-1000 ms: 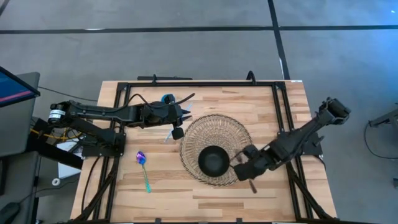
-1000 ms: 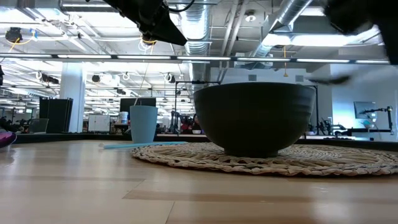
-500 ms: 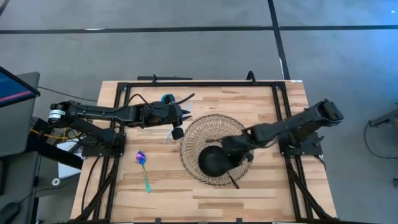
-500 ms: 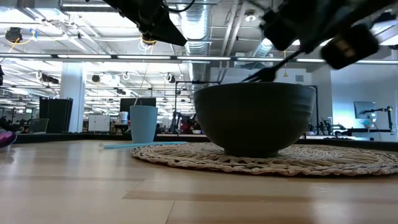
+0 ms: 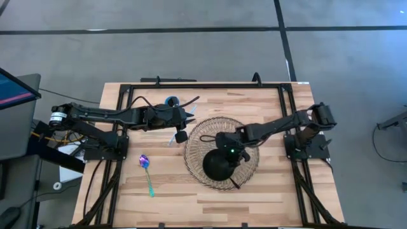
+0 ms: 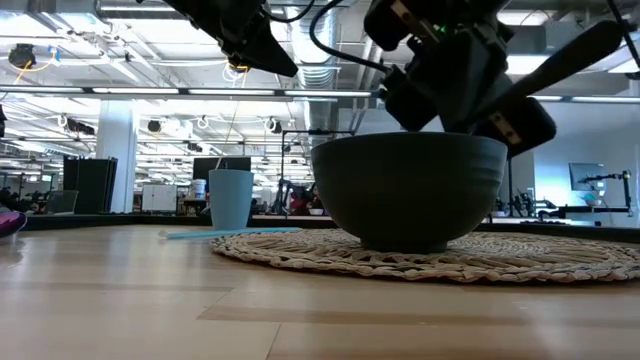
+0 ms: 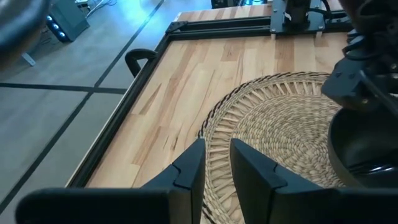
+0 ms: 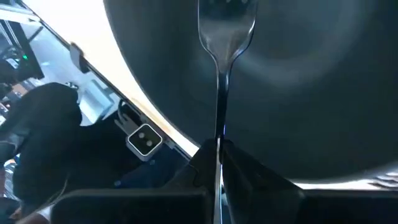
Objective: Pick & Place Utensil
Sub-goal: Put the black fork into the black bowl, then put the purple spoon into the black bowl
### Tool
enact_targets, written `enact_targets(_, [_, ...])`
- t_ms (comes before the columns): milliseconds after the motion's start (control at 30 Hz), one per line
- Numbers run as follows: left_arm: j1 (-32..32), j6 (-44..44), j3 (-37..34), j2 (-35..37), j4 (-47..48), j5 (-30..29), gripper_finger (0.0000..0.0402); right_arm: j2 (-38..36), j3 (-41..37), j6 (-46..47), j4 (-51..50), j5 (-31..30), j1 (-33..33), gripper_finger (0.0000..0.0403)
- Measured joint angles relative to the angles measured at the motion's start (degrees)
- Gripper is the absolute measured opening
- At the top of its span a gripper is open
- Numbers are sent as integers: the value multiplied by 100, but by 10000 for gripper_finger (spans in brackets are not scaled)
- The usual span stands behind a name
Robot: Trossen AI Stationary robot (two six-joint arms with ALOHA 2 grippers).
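Observation:
A dark fork is carried by my right gripper, which is shut on it. Its tines show against the dark surface of the black bowl. The bowl stands by its base on a round woven mat. From above, my right gripper hovers over the bowl's far right rim, and a thin dark length of the fork sticks out past the near rim. My left gripper is open above the mat's far left edge and touches nothing. My right gripper pinches the fork's handle between its two fingers. The handle runs forward along the fingers, and the tines point away from the wrist. The fork is lifted clear, with its tines over the bowl.
A blue cup stands near the far edge, and a thin blue stick lies beside it. A purple spoon with a teal handle lies left of the mat. A black frame borders the table.
My right gripper, shut on the fork, has swung from beside the mat's near right edge toward the table's left and far side. It now stands over the bowl. The fork has come with it, lifted all the while.

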State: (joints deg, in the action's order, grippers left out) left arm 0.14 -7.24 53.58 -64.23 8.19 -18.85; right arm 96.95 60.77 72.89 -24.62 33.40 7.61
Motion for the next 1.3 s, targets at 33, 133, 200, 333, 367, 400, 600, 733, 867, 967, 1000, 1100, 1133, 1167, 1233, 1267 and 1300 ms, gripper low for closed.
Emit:
enact_targets(33, [2,2,0,0,2,0,76,-5,0,-7,-14,5,-28,10])
enact_targets(133, [1,0,0,0,1,0,76,-13,0,-259,-6,105,-89,18])
enact_targets(200, [1,0,0,0,1,0,76,-9,0,-377,-81,123,-109,26])
enact_targets(333, [2,0,0,0,0,0,76,-4,0,-449,-69,115,-144,44])
enact_targets(367, [2,0,0,0,0,0,76,-4,0,-454,-63,110,-154,48])
enact_targets(400, [1,1,0,0,0,0,76,-4,0,-494,-63,111,-169,51])
enact_targets(600, [2,0,0,0,0,0,76,-4,0,-748,-61,91,-241,56])
enact_targets(733, [2,0,0,0,0,0,76,-4,0,-750,-61,84,-335,57])
enact_targets(867, [0,0,0,0,0,0,76,-14,0,-968,-38,68,-424,56])
enact_targets(967, [1,0,0,0,0,0,76,-66,77,-1313,-77,66,-441,46])
enact_targets(1000, [1,0,0,0,0,0,76,-66,136,-1373,-55,65,-441,40])
enact_targets(1100, [0,4,0,0,0,0,76,-126,324,-1720,-80,65,-441,22])
enact_targets(1133, [0,20,0,0,0,0,76,-135,405,-1920,-54,66,-441,16])
enact_targets(1167, [0,22,0,0,0,0,76,-173,468,-2203,-107,51,-443,11])
enact_targets(1233, [-13,90,0,0,0,0,76,-297,585,-2734,-466,-208,-444,4])
enact_targets(1267, [-13,195,0,0,2,2,76,-379,660,-2940,-631,-474,-468,2])
enact_targets(1300, [-13,324,0,0,17,1,76,-493,710,-3090,-841,-782,-493,2])
